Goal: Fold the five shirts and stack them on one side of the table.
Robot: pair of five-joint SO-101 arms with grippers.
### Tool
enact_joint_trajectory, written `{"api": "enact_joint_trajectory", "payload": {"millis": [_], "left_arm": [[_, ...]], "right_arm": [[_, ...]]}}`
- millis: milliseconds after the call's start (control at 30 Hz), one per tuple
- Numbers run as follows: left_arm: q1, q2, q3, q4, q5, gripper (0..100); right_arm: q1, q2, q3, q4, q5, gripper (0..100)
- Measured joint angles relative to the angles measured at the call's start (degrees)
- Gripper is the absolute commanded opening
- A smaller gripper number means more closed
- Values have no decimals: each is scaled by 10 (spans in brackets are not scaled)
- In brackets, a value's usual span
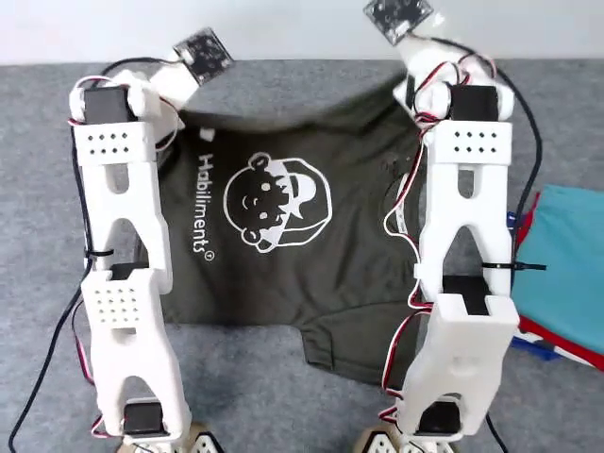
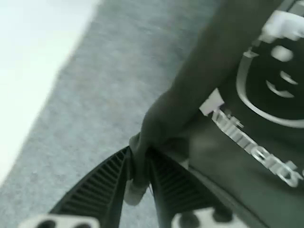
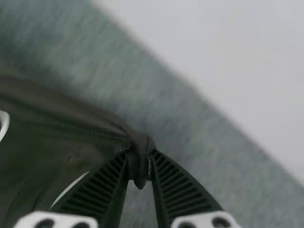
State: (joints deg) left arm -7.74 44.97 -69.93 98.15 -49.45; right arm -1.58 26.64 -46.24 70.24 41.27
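Grey fuzzy desk (image 1: 283, 415) top, pale wall or floor beyond its far edge. Both arm bases sit at the near edge. Just past them a sleeve (image 1: 344, 349) of the dark olive shirt (image 1: 283, 274) sticks out toward the near edge, nearer the right arm. The shirt lies mid-desk between the two arms, its far edge held up in the air by both pincers, white cartoon print (image 1: 278, 203) facing up. At the right edge sits a pile of other shirts (image 1: 566, 264), teal on top with red and blue under it, apart from the olive one and cut off by the frame. Far end: left pincer (image 2: 137, 164) is clamped narrow on a bunched bit of the shirt's far left corner, and right pincer (image 3: 139, 164) is clamped narrow on the far right corner. So the gripped hem runs left to right between the pincers and the rest of the shirt lies toward the near edge from both. Likely next move is carrying that hem nearward over the body, both arms together, neither closer. Hard to see: from above the wrist cameras cover the pincer tips, the arms hide the shirt's side edges, and the collar can't be made out.
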Motion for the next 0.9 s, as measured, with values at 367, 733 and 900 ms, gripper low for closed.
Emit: {"api": "enact_joint_trajectory", "payload": {"millis": [367, 733, 900], "left_arm": [[-33, 0, 29, 11, -4, 15], [-25, -140, 317, 11, -61, 16], [-27, -232, 469, 11, -65, 16]], "right_arm": [[0, -76, 0, 253, 0, 10], [0, -160, 103, 304, -24, 10], [-4, -263, 246, 304, -25, 10]]}}
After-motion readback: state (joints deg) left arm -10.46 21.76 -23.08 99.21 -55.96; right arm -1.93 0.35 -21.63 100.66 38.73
